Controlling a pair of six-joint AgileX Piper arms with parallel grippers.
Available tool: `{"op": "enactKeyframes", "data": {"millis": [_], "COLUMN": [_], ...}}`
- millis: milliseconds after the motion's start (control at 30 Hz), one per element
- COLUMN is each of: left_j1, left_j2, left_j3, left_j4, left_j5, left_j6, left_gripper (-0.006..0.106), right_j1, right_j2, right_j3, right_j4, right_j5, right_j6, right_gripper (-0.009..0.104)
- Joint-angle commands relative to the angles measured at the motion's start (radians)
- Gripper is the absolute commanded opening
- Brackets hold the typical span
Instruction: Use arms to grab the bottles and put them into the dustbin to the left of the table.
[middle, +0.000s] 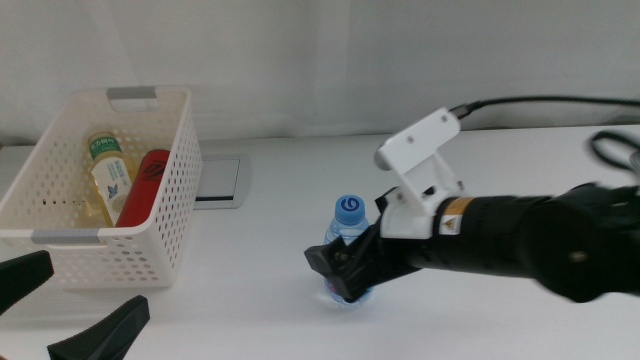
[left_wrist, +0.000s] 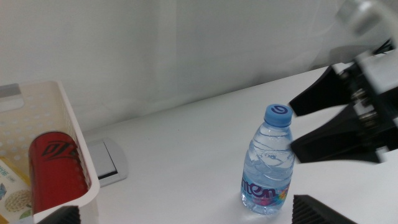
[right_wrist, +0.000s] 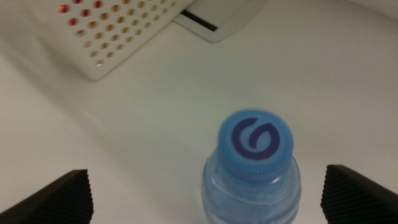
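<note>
A small clear water bottle (middle: 349, 212) with a blue cap stands upright on the white table (middle: 260, 300). My right gripper (middle: 336, 275) reaches in from the right, open, its jaws up near the bottle's (right_wrist: 255, 140) cap, not yet around the bottle. The left wrist view shows the same bottle (left_wrist: 268, 163) with those dark jaws just beyond it. The white perforated dustbin (middle: 150, 225) at the left holds a yellow tea bottle (middle: 105, 175) and a red cola can (middle: 145, 185). My left gripper (middle: 60, 310) waits open at the bottom left, near the dustbin's front corner.
A flat grey-white panel (middle: 220, 182) lies on the table just right of the dustbin (left_wrist: 69, 127). A black cable (middle: 540, 100) runs off behind the right arm. A pale wall closes off the table's far edge.
</note>
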Motion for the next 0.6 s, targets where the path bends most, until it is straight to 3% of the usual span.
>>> {"op": "enactKeyframes", "data": {"millis": [0,167,433,567], "left_j1": [-0.004,-0.004,-0.004,-0.004], "left_j2": [-0.005,-0.005,-0.005,-0.005], "left_j3": [0.004,0.004,0.004,0.004], "left_j4": [-0.014,-0.014,-0.014,-0.014], "left_j5": [-0.005,-0.012,-0.04,-0.042], "left_j6": [-0.002,-0.002,-0.002,-0.002], "left_gripper": [0.087,0.087,0.087,0.087], "right_j1": [-0.013,-0.123,-0.469,-0.61], "right_j2": [-0.07,-0.18,-0.347,-0.433], "right_j3": [-0.005,-0.005,-0.005,-0.005], "right_j4": [-0.047,-0.1,-0.233,-0.264], "right_j5": [0.093,0.218,0.373,0.434], "right_j6": [-0.015,0.022,0.022,0.016], "right_gripper": [0.103,0.103,0.103,0.103]}}
